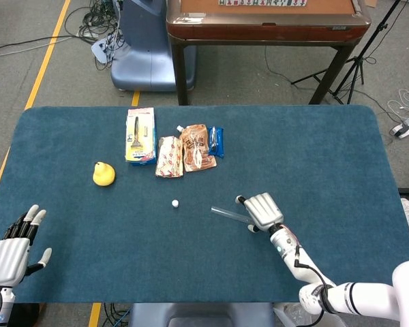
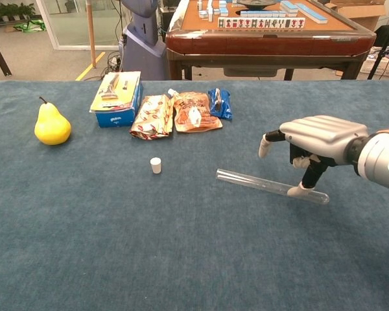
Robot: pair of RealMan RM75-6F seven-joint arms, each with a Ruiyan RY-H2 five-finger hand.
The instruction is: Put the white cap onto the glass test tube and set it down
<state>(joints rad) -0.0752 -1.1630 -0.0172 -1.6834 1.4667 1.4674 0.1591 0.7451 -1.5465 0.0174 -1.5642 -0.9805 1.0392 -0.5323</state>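
The fingers (image 2: pixel 306 186) of the right hand (image 2: pixel 314 144) were curled downward, one fingertip touching the glass test tube (image 2: pixel 270 186) near its closed end; no grip around it could be made out. The tube was laid flat on the blue bench (image 2: pixel 181 259), right of centre, its open end turned toward the white cap (image 2: pixel 155 165). The cap was stood apart from the tube, near the bench's middle. The left hand (image 1: pixel 13 242) was held at the near left corner, its fingers spread and empty.

Right hand (image 2: pixel 314 144) hovers palm down, fingers curled; left hand (image 1: pixel 13 243) spread flat.
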